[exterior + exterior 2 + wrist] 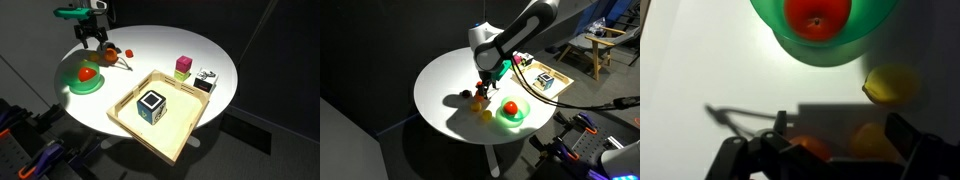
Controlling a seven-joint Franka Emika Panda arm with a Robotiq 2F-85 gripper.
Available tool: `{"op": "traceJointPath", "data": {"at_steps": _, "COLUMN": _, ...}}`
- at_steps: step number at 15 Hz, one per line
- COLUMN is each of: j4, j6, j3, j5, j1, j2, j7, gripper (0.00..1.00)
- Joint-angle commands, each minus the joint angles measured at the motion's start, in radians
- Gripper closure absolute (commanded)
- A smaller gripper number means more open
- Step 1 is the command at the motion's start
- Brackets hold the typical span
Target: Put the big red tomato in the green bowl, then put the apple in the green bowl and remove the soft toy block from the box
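Observation:
The big red tomato [818, 12] lies in the green bowl [865, 35], which also shows in both exterior views [72, 85] [523, 116]. My gripper [845, 140] is open and hangs low over the table just beside the bowl [97, 42] [483, 88]. The yellow-orange apple [875, 140] sits in shadow between its fingers, near one finger, untouched. The soft toy block [150, 104], teal with a white face, sits in the wooden box [185, 135].
A small red-orange piece [805, 148] lies by the other finger. A yellow fruit [890, 84] lies between the apple and the bowl. A pink-and-green block [183, 67] and a black-and-white block [205, 80] stand behind the box.

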Motion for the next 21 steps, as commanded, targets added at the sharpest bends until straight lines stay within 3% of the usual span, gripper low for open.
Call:
{"op": "traceJointPath", "data": {"at_steps": 1, "j4": 0.07, "j6": -0.049, "j3": 0.009, "j5": -0.027, "j1": 0.014, "j2": 0.039, "j7": -0.046, "gripper": 0.0}}
{"op": "traceJointPath", "data": {"at_steps": 13, "j4": 0.124, "j6": -0.012, "j3": 0.041, "j5": -0.027, "j1": 0.036, "j2": 0.105, "j7": -0.147, "gripper": 0.0}}
{"op": "traceJointPath", "data": {"at_steps": 21, "j4": 0.106, "j6": 0.009, "j3": 0.042, "j5": -0.03, "j1": 0.042, "j2": 0.103, "j7": -0.134, "gripper": 0.0}}
